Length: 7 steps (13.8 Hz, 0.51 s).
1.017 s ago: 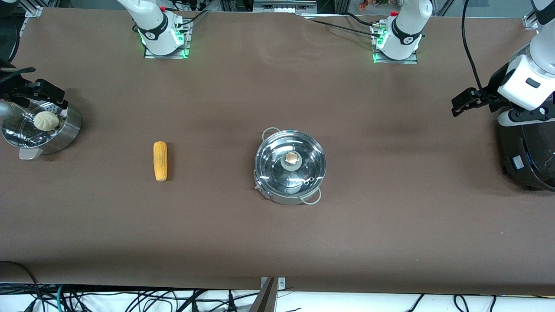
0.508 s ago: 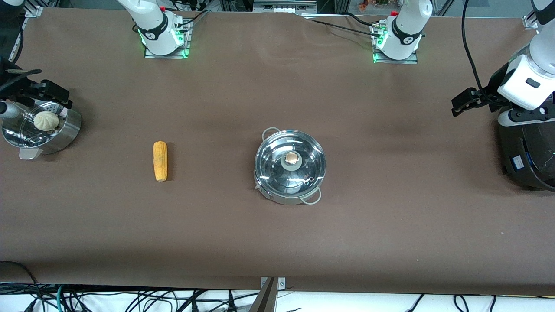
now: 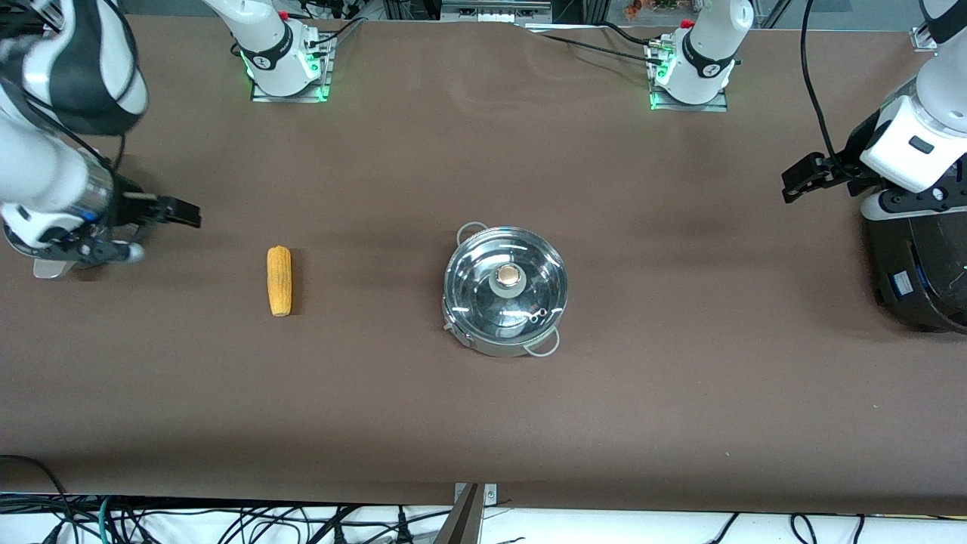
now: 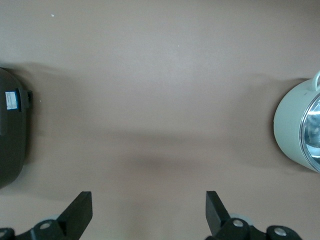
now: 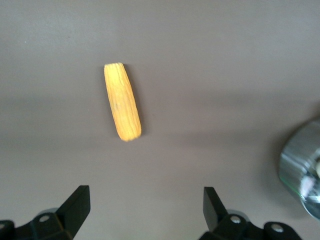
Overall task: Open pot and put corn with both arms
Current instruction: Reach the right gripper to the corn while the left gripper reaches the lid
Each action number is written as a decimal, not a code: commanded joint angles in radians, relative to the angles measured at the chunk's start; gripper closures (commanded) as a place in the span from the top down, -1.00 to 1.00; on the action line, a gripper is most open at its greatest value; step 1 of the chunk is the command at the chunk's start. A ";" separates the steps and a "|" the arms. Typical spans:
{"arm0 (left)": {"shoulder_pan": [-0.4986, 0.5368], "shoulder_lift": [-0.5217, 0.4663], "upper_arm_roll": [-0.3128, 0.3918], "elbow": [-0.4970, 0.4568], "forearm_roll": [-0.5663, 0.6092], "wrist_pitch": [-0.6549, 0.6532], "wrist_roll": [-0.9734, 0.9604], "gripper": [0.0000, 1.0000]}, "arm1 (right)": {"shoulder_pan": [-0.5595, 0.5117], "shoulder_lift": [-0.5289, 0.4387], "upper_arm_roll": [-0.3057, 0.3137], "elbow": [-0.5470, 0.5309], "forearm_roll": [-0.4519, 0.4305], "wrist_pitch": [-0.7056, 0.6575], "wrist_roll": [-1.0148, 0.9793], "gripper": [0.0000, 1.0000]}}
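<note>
- I counted one corn (image 3: 279, 280) and two pots (image 3: 505, 290) on the brown counter (image 3: 680, 393).
- The corn lay flat, toward the right arm's end, about midway between the edge with the bases and the edge nearest the front camera.
- One pot stood near the counter's middle, its glass lid (image 3: 506, 281) on, one tan knob (image 3: 509, 275) on top and two wire loop handles at the rim.
- My right pincer (image 3: 177, 215) hung released over bare counter near the right arm's end, the corn well apart from it.
- My left pincer (image 3: 802, 175) hung released over bare counter toward the left arm's end.
- One dark round unit (image 3: 918, 264) there carried a small label I couldn't read.
</note>
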 commanded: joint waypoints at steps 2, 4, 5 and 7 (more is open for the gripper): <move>-0.009 0.031 0.003 0.033 -0.002 -0.012 0.018 1.00 | 0.036 0.044 0.001 -0.111 0.002 0.164 -0.005 1.00; -0.002 0.053 0.003 0.031 -0.004 -0.028 0.012 1.00 | 0.040 0.090 0.001 -0.155 -0.001 0.279 -0.043 1.00; -0.003 0.053 0.003 0.031 -0.005 -0.028 0.015 1.00 | 0.040 0.116 0.001 -0.164 -0.003 0.321 -0.061 1.00; -0.032 0.061 -0.003 0.034 -0.052 -0.026 -0.017 1.00 | 0.043 0.150 0.001 -0.194 -0.003 0.405 -0.100 1.00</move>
